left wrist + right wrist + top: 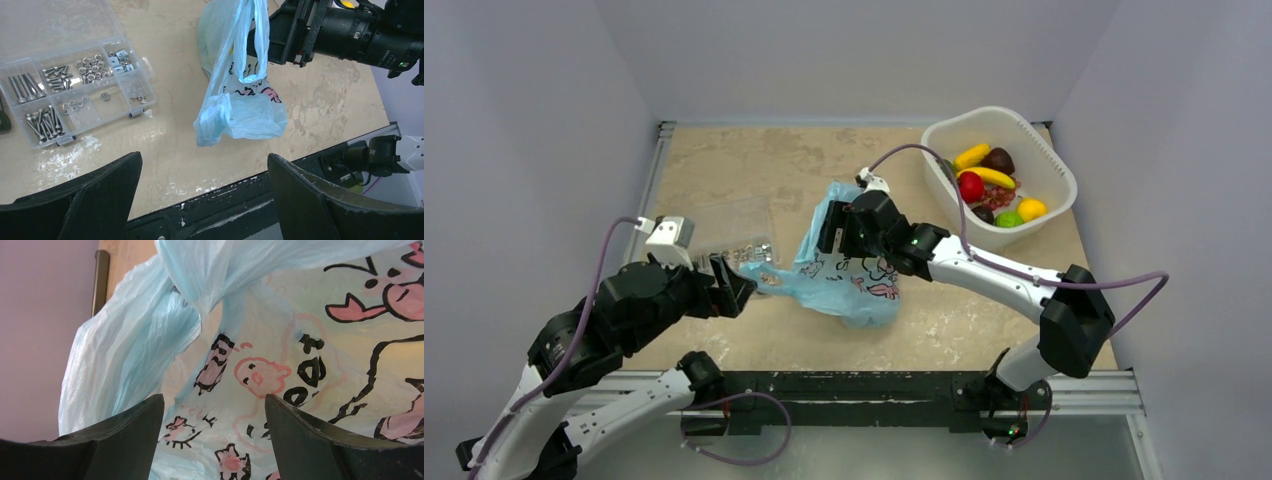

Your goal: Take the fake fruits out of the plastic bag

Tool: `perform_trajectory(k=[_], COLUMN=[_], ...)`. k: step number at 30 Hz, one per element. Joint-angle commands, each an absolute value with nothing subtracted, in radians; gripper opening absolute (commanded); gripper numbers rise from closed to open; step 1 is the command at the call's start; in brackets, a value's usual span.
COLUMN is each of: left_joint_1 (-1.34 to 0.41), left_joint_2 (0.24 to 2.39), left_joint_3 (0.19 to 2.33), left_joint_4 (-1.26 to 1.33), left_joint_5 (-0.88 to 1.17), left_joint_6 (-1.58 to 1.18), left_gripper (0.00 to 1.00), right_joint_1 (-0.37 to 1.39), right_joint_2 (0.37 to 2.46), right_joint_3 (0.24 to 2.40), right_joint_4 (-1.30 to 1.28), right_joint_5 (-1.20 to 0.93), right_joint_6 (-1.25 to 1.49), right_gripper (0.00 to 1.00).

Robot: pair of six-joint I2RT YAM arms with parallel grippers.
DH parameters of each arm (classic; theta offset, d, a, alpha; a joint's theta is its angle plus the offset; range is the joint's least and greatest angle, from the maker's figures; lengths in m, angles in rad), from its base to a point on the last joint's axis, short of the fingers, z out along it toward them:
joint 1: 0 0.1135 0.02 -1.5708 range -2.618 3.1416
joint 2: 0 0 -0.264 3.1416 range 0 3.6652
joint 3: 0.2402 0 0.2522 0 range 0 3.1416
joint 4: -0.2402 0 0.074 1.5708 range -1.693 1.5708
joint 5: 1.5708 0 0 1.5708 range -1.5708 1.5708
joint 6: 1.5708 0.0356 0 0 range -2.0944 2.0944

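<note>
"While we're going by the overhead camera, where is everything sitting?"

"The plastic bag is lying crumpled mid-table, its top rising toward the right gripper. Several fake fruits are sitting in the white basket at the far right corner, well apart from the bag. I'm judging most of the job done, though the bag is bulging at its near end, so something may be waiting inside."

"And the other arm?"

"The left gripper is hovering just beside the bag's left edge. From above I'm not seeing whether it's touching."

"What is the left wrist camera adding?"

"It's showing its own fingers spread wide with only bare table between them, so that hand is holding nothing. It's also showing the bag's loop handles standing up right beside the right gripper, and a faint yellow patch glowing through the film. That could be a fruit, but I can't say. A clear box of screws is lying off to the left in sharp detail, which the overhead view is hardly giving."

"And the right wrist camera?"

"Its jaws are standing apart, the pink-and-white print filling the view just beyond them, and I'm seeing nothing pinched. No fruit is showing plainly, and the basket is out of its sight."
</note>
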State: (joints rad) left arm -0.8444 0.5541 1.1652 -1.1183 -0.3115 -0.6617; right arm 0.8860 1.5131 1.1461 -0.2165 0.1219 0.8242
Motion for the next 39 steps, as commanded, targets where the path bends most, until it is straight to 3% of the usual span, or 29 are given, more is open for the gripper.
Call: perform_trajectory(k=[1,6,10,18,21,28,34,39], left_joint_1=[-0.841,-0.841,-0.841,-0.841,-0.841,-0.805,-0.592,-0.475], left_joint_2=[0.528,0.525,0.536,0.555,0.607,0.740,0.852,0.864], left_joint_3=[1.154,1.155,1.172,1.220,1.257,1.402,1.358,1.286], left_joint_4=[-1.124,-1.125,-1.116,-1.056,-1.085,-1.130,-1.001,-0.848], left_joint_5=[-0.345,-0.343,-0.307,-0.233,-0.249,-0.340,0.006,0.166], left_joint_6=[-0.687,-0.687,-0.695,-0.686,-0.631,-0.484,-0.454,-0.528], left_gripper=[0.97,0.97,0.99,0.99,1.00,1.00,0.97,0.93], right_joint_1=[0.896,0.923,0.929,0.930,0.898,0.692,0.645,0.644], right_joint_2=[1.515,1.549,1.568,1.507,1.469,1.452,1.443,1.412], right_joint_3=[1.167,1.172,1.159,1.150,1.157,1.067,1.051,1.026], right_joint_4=[-0.147,-0.138,-0.092,-0.079,-0.092,0.064,0.079,0.076], right_joint_5=[0.243,0.355,0.369,0.230,0.087,-0.469,-0.625,-0.645], right_joint_6=[0.838,0.800,0.723,0.608,0.582,0.599,0.558,0.538], right_gripper=[0.74,0.68,0.54,0.01,0.00,0.00,0.00,0.00])
